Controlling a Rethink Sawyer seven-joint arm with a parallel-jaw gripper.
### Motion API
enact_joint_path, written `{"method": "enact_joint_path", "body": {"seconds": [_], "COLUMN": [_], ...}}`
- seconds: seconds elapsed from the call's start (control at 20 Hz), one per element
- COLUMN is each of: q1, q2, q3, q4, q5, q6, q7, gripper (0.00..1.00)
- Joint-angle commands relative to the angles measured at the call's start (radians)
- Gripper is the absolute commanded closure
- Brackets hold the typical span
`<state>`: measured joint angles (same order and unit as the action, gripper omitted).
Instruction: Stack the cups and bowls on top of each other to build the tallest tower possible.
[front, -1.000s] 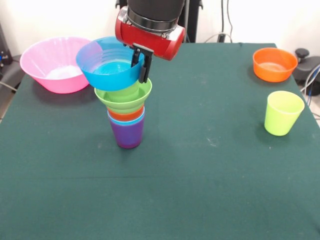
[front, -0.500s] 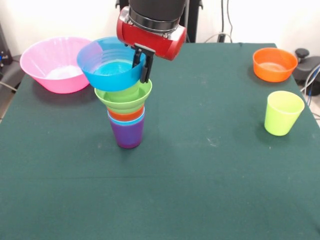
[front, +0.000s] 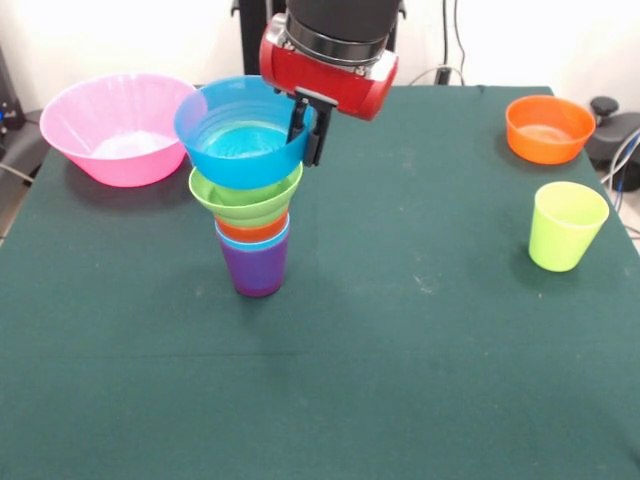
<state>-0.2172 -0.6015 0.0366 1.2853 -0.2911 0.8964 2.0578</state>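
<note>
Gripper (front: 308, 128), seen from the front, has its two black fingers pinched on the right-hand rim of a blue bowl (front: 243, 138), one finger inside the wall and one outside. That bowl hangs from the fingers to their left, mouth up and roughly level, directly over the tower (front: 253, 232). Whether it touches the green bowl (front: 246, 201) beneath cannot be told. Below the green bowl come an orange rim, a light blue rim and the purple cup (front: 257, 270) at the base, all upright, long axis vertical, left of the table's (front: 400, 380) middle. One pink bowl (front: 113, 125) sits at the table's far left corner, one orange bowl (front: 548, 127) at the far right corner, and one yellow-green cup (front: 566, 225) stands upright near the right edge.
</note>
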Motion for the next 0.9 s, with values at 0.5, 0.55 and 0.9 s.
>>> {"method": "enact_joint_path", "body": {"seconds": [0.5, 0.55, 0.9], "q1": [0.023, 0.018, -0.005], "q2": [-0.002, -0.007, -0.03], "q3": [0.027, 0.027, 0.03], "q4": [0.132, 0.144, 0.191], "q5": [-0.053, -0.054, -0.062], "q6": [-0.044, -0.055, -0.091], "q7": [-0.051, -0.053, -0.068], "gripper": [1.0, 1.0, 1.0]}}
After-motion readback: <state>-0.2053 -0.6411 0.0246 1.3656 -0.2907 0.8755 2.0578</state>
